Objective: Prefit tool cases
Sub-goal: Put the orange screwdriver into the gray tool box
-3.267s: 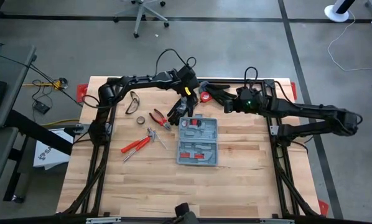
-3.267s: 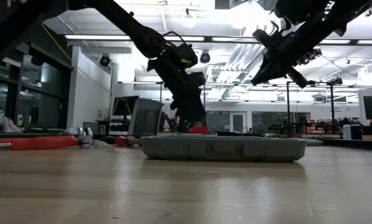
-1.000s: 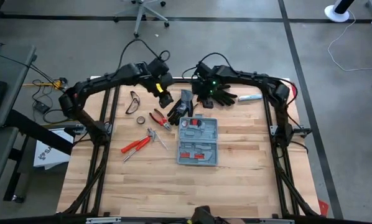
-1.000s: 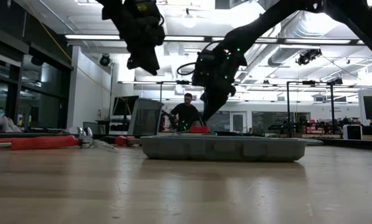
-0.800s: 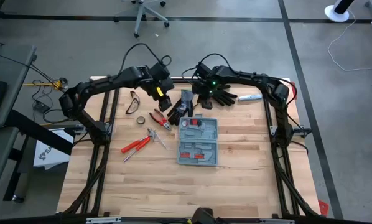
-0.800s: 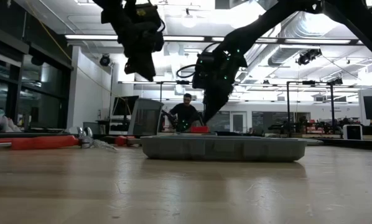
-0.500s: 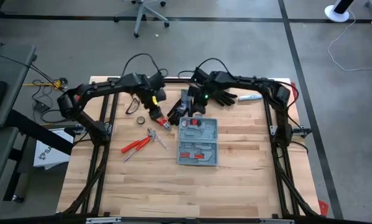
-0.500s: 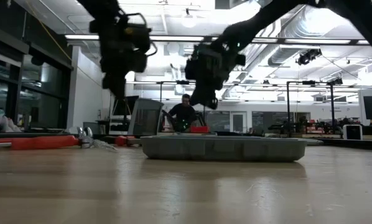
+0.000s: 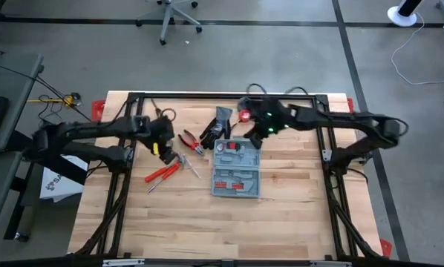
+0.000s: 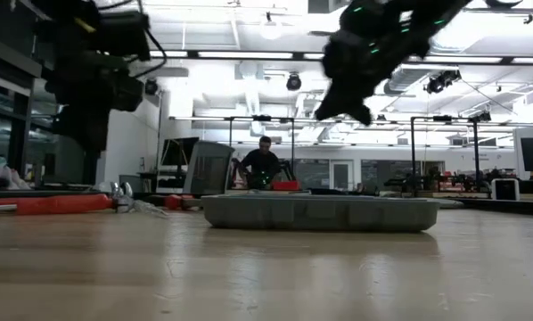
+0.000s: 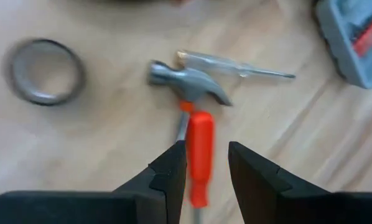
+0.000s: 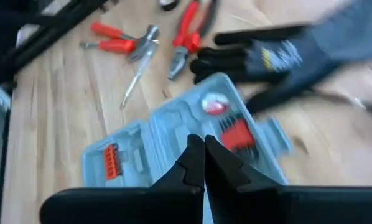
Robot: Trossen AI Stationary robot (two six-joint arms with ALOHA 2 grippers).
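The grey-blue tool case [image 9: 235, 169] lies open and flat on the wooden table, with red-handled tools in its moulded trays [image 12: 173, 143]. My left gripper [image 9: 162, 148] hangs open above the red-handled hammer [image 11: 195, 118], left of the case. In its wrist view the fingers [image 11: 206, 168] frame the handle from well above, and the low view shows the left gripper [image 10: 93, 143] high off the table. My right gripper [image 9: 255, 139] is shut and empty, raised over the case's far end [image 12: 203, 155].
Black gloves [image 9: 218, 126] and red pliers [image 9: 191, 141] lie beyond the case. A clear-handled screwdriver [image 11: 236, 65] and a tape ring [image 11: 44, 71] lie by the hammer. A red round thing [image 9: 245, 116] sits at the far edge. The near half of the table is bare wood.
My left gripper has swung from the far side toward the table's left and near edge, rolling, and now hangs over the hammer. My right gripper has left the gloves, rolled and moved toward the near-right, over the case's far end. Nothing on the table has moved.
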